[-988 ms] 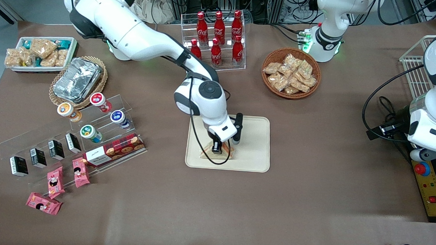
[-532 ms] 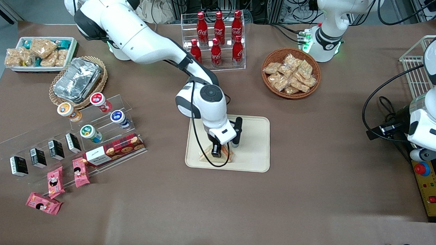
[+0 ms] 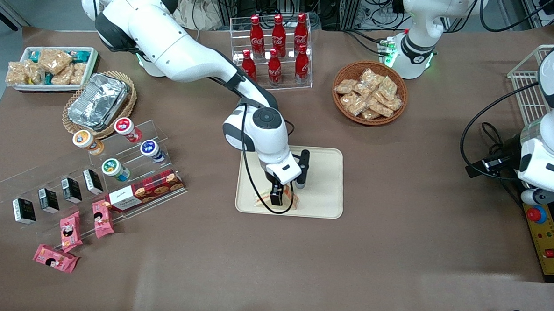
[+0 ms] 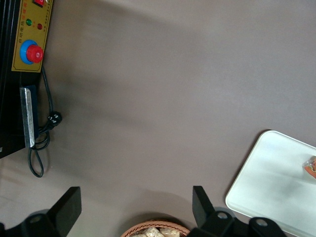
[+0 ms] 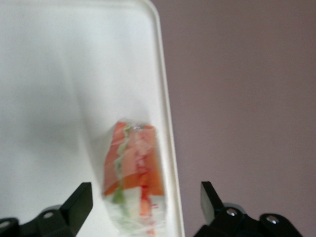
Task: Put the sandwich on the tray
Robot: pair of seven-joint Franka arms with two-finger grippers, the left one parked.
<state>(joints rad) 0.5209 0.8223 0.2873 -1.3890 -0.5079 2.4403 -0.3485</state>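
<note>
The sandwich (image 3: 262,202), a wrapped wedge with orange and green layers, lies on the cream tray (image 3: 322,185) close to the rim nearest the front camera. My right gripper (image 3: 288,191) hangs just above it with its fingers open. In the right wrist view the sandwich (image 5: 133,173) lies on the tray (image 5: 59,98) beside its rim, between the two spread fingers (image 5: 79,202), which do not touch it. The left wrist view shows the tray's corner (image 4: 266,182) and a bit of the sandwich (image 4: 311,166).
A clear rack of cola bottles (image 3: 274,48) and a wicker basket of snack bags (image 3: 369,92) stand farther from the front camera than the tray. Toward the working arm's end are a foil container (image 3: 97,101), an acrylic stand of cups (image 3: 118,158), pink packets (image 3: 68,230) and a white snack bin (image 3: 51,68).
The gripper and the sandwich under it have shifted a little toward the tray's rim nearest the front camera.
</note>
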